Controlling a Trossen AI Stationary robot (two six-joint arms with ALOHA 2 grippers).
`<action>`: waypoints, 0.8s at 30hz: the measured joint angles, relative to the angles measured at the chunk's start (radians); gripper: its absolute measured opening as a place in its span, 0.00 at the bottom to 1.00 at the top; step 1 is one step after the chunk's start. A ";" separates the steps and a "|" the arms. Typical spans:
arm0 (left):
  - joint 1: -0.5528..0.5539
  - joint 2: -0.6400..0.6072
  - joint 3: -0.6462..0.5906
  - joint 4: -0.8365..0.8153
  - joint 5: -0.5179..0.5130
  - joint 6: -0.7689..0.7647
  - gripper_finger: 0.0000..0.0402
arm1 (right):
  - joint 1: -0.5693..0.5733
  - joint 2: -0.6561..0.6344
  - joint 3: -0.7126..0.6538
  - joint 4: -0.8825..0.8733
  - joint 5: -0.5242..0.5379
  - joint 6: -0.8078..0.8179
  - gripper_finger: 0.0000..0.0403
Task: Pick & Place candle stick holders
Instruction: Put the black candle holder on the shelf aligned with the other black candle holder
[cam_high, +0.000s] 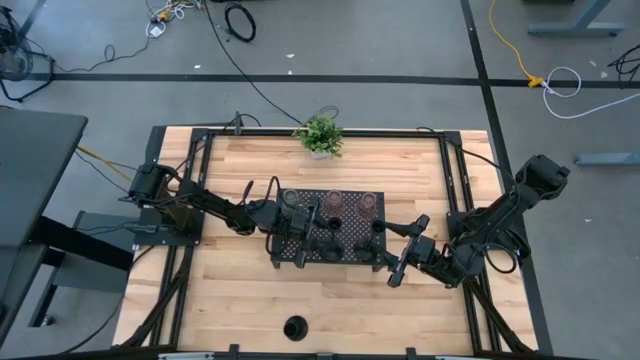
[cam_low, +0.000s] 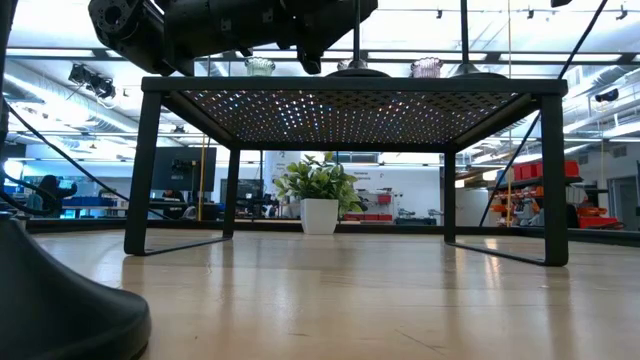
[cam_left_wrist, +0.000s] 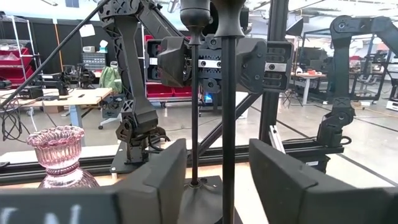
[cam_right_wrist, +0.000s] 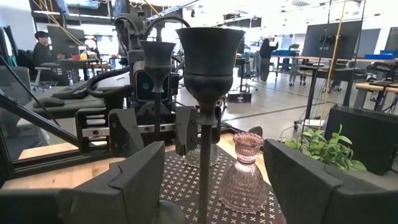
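A black perforated tray on legs stands mid-table. On it stand a greenish glass holder, two pinkish glass holders and two tall black thin-stemmed holders. My left gripper is open at the tray's left part. In its wrist view its fingers stand on either side of one tall stem without touching it. My right gripper is open at the tray's right part, its fingers on either side of the other tall holder, apart from it. A tall black holder stands on the table near the front edge.
A leafy potted plant stands at the table's far edge behind the tray. The tray is raised on thin legs, with open space beneath it. A black frame runs along the table's sides. Bare wood lies in front of the tray.
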 joint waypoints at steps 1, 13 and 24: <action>-0.001 0.000 0.000 0.000 0.000 0.000 0.46 | 0.000 0.000 0.000 -0.002 0.000 0.000 0.68; -0.014 -0.004 0.000 -0.026 0.023 -0.003 0.53 | 0.000 0.000 0.000 -0.005 0.000 0.001 0.68; -0.014 -0.166 -0.001 -0.256 0.020 0.023 0.53 | 0.000 0.000 0.000 -0.003 0.001 0.003 0.68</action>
